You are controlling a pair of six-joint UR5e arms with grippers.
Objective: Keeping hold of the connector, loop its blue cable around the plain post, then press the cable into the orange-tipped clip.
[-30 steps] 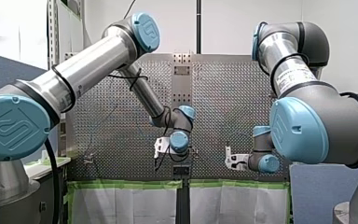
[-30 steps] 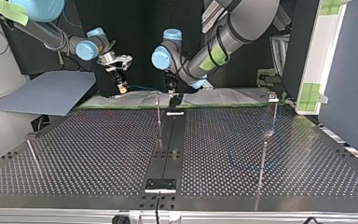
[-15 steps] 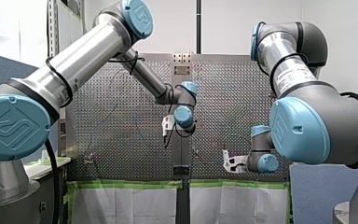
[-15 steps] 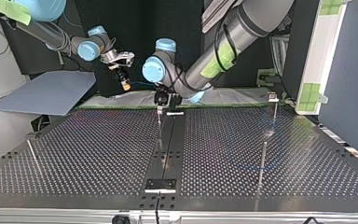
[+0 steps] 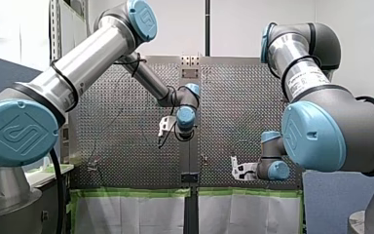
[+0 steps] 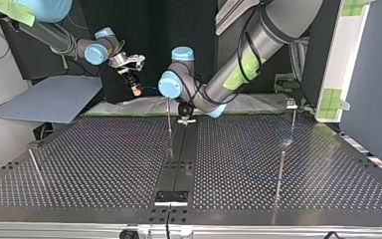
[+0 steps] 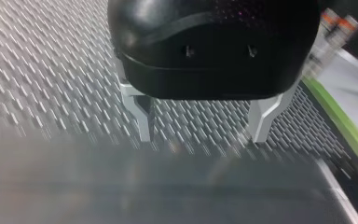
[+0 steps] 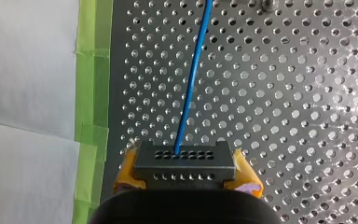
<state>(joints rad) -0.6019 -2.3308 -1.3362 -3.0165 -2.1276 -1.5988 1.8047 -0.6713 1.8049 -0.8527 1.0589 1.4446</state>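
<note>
Connector (image 8: 186, 161): one dark grey rectangular block, matte, with two rows of small round holes. I have it pinched between the yellow pads (image 8: 244, 179) of my right gripper (image 8: 185, 169), just over the table's taped edge.
Cable: one blue cable (image 8: 191, 79), thin and smooth, leaving the connector's upper row of holes and running straight ahead of the gripper across the table.
Table: one metal table (image 8: 307, 116) drilled all over with round holes. In the top view a darker plain strip (image 6: 184, 149) runs near to far down its middle.
Edge: green tape (image 8: 93, 93) in overlapping strips, with a white sheet (image 8: 23, 70) beside it.
Posts: four slim bare-metal posts in the top view. There is a near-left post (image 6: 35, 167), a near-right post (image 6: 280, 174), a farther post (image 6: 169, 127) beside the middle strip, and a far-right post (image 6: 293, 119).
Left gripper (image 7: 203, 135): one glossy black rounded housing with two angular metal fingers (image 7: 142, 119), spread wide with nothing between them. I see it over the table's far middle in the top view.
Orange tips: two small orange-tipped pieces (image 7: 338, 21) beyond my left gripper, near the green edge. They are too blurred to tell their shape.
</note>
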